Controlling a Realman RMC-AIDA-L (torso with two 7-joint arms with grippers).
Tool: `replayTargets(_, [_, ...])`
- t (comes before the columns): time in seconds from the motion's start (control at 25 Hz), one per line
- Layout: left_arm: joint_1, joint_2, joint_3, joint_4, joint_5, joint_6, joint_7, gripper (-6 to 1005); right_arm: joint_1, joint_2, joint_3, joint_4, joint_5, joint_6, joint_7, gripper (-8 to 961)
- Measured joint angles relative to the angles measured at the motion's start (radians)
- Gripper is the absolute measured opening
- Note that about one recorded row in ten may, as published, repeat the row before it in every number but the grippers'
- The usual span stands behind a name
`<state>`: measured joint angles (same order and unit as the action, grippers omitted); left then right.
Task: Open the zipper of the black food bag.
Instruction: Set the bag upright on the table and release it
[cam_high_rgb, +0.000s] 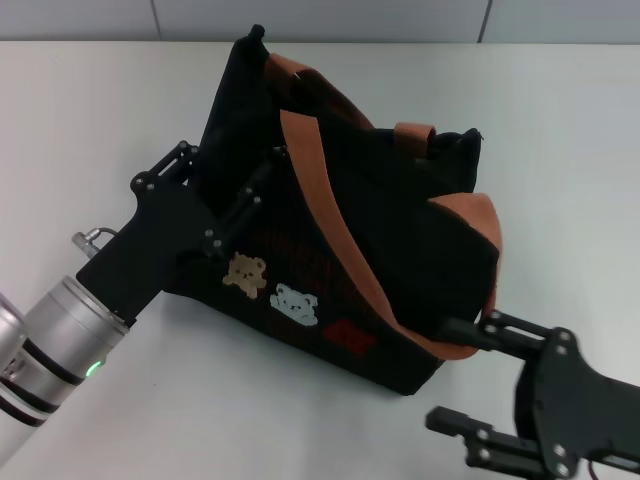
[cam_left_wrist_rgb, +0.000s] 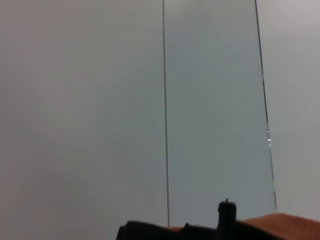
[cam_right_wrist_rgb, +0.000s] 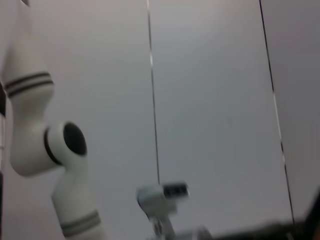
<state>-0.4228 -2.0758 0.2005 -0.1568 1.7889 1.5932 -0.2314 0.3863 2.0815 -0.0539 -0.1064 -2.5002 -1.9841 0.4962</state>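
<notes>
Black food bag (cam_high_rgb: 400, 250) on the bench (cam_high_rgb: 90, 110), its inside hidden.
Left pincer (cam_high_rgb: 225, 190) straddles its left end, fingers spread; right pincer (cam_high_rgb: 455, 375) gapes at its near-right corner.

The black food bag (cam_high_rgb: 400, 250) stands a little tilted on the white table (cam_high_rgb: 90, 110), filling the middle of the head view, its long side running from upper left to lower right. It is boxy black fabric with two orange-brown strap handles (cam_high_rgb: 320, 200) lying over its top, and a tan bear, a pale bear and a red patch low on its front face. The zipper cannot be made out among the dark folds of the top.
</notes>
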Motion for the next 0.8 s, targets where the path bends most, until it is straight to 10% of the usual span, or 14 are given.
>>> replayTargets(0.28, [-0.002,0.004,0.03,0.033,0.002,0.029,-0.014,609,0.099,0.002,0.01,0.004,0.002,0.24,0.14,678])
replayTargets(0.8, [0.111,0.011,0.239,0.443,0.006,0.211,-0.35,841,0.153,0.002,0.036,0.025,0.187,0.394,0.15,676])
